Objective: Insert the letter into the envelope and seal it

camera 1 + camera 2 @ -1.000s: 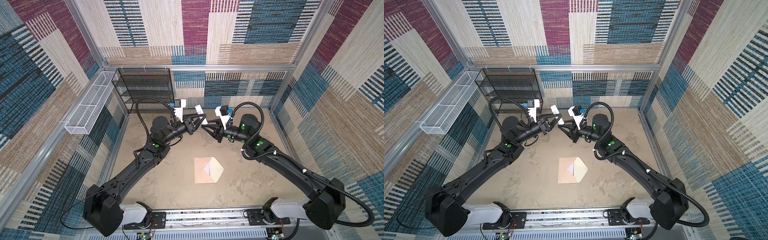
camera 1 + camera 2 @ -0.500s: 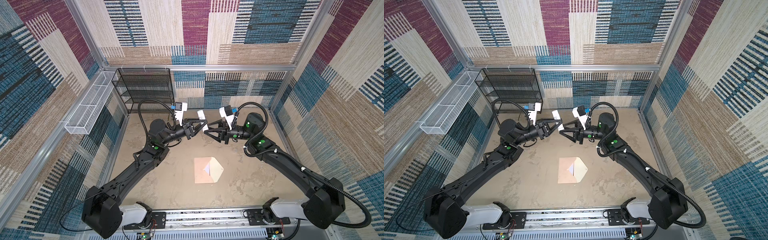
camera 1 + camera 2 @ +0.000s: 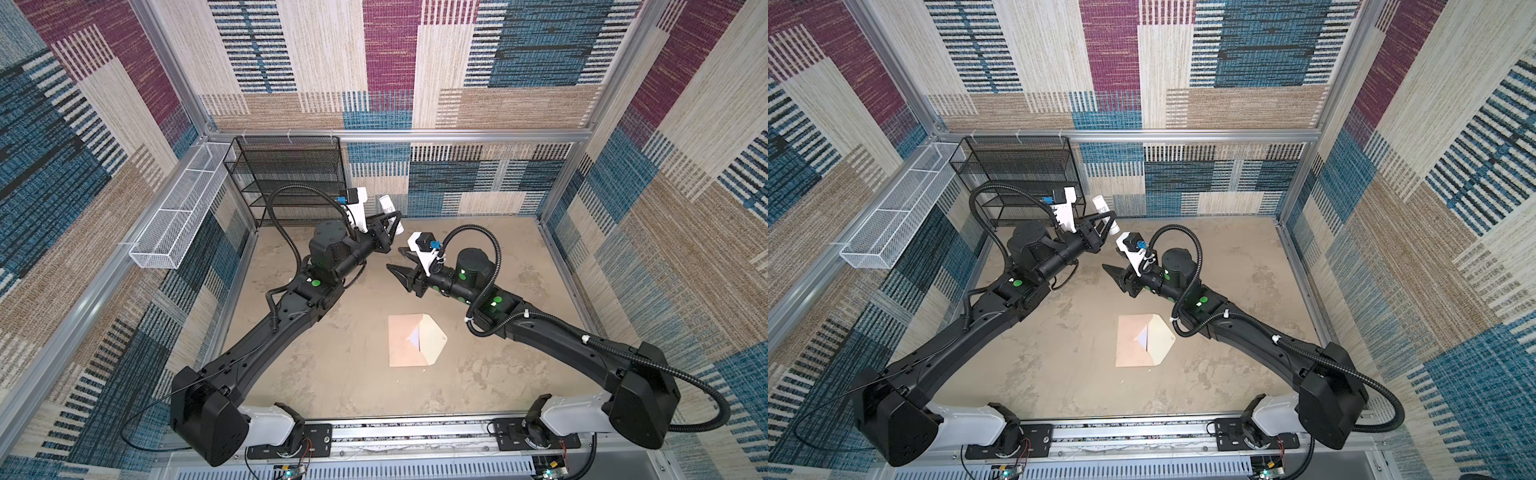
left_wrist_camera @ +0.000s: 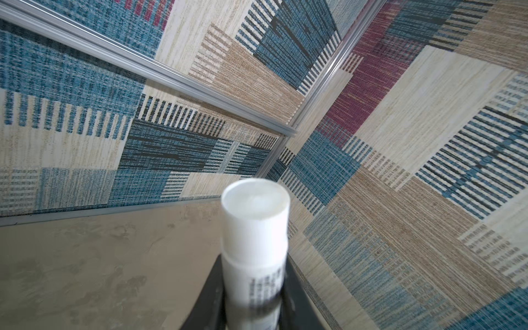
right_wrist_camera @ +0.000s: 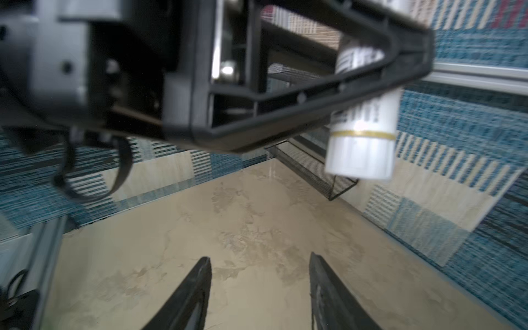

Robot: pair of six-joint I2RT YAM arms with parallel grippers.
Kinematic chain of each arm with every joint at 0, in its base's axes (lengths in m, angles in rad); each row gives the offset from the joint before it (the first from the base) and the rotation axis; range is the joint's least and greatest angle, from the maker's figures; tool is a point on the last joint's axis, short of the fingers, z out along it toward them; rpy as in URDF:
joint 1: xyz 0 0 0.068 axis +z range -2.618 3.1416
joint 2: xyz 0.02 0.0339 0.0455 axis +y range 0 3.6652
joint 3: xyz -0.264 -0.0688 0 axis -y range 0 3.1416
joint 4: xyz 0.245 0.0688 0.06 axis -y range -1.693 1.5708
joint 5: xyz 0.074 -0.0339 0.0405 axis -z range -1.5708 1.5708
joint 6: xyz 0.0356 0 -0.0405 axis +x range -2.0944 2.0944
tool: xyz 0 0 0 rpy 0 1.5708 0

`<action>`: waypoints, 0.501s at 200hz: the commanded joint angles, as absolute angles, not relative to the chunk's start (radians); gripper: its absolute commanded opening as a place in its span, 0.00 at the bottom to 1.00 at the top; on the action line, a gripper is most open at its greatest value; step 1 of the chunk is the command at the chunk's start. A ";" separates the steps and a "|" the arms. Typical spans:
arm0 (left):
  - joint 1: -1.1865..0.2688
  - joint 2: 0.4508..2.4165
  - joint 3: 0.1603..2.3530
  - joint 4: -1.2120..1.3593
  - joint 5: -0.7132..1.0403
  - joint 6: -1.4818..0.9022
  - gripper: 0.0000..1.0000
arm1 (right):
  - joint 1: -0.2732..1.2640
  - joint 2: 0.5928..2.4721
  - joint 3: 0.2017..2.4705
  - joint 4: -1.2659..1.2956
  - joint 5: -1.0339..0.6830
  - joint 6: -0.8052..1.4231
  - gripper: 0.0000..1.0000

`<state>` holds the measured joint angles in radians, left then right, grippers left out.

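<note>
Tan tabletop (image 3: pixel 332 374) carries the envelope (image 3: pixel 405 349), flap open, with a white sliver at its mouth, probably the letter (image 3: pixel 414 339) tucked in. Left gripper (image 3: pixel 392 220) clamps a white tube (image 4: pixel 254 228) aloft; right gripper (image 3: pixel 395 258) gapes empty. Sealing remains: 1 step.

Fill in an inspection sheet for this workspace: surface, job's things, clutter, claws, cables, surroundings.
Surface: tan table, mottled, bare around the envelope.
Job's things: envelope flat mid-table, flap open; letter shows only as a white sliver at its mouth, probably tucked in.
Clutter: nothing seen.
Claws: left claw shut on white tube, raised; right claw open, empty.
Cables: black hoses loop over both wrists.
Surroundings: patterned walls, black mesh shelf, white wire basket.
</note>
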<state>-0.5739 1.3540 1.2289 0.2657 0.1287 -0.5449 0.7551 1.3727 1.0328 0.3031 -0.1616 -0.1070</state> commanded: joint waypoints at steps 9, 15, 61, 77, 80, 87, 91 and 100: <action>-0.598 1.369 1.248 0.248 0.013 -0.515 0.00 | 0.779 1.405 1.075 0.429 0.144 -0.180 0.57; -0.602 1.371 1.247 0.246 0.007 -0.515 0.00 | 0.779 1.412 1.082 0.430 0.163 -0.186 0.57; -0.613 1.386 1.255 0.246 0.000 -0.519 0.00 | 0.779 1.447 1.122 0.416 0.187 -0.199 0.57; -0.615 1.387 1.256 0.247 -0.001 -0.520 0.00 | 0.779 1.456 1.130 0.410 0.187 -0.207 0.54; -0.615 1.388 1.257 0.247 0.000 -0.520 0.00 | 0.779 1.458 1.132 0.410 0.185 -0.208 0.53; -0.615 1.390 1.257 0.247 0.000 -0.519 0.00 | 0.779 1.460 1.135 0.408 0.183 -0.213 0.52; -0.615 1.389 1.259 0.247 0.000 -0.518 0.00 | 0.779 1.460 1.137 0.407 0.180 -0.215 0.51; -0.615 1.393 1.260 0.246 0.001 -0.518 0.00 | 0.779 1.465 1.141 0.404 0.178 -0.217 0.50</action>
<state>-0.6132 1.3876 1.2472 0.2279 0.0109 -0.5392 0.7776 1.4570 1.1244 0.3763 0.1661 -0.1967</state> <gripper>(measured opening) 0.258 0.509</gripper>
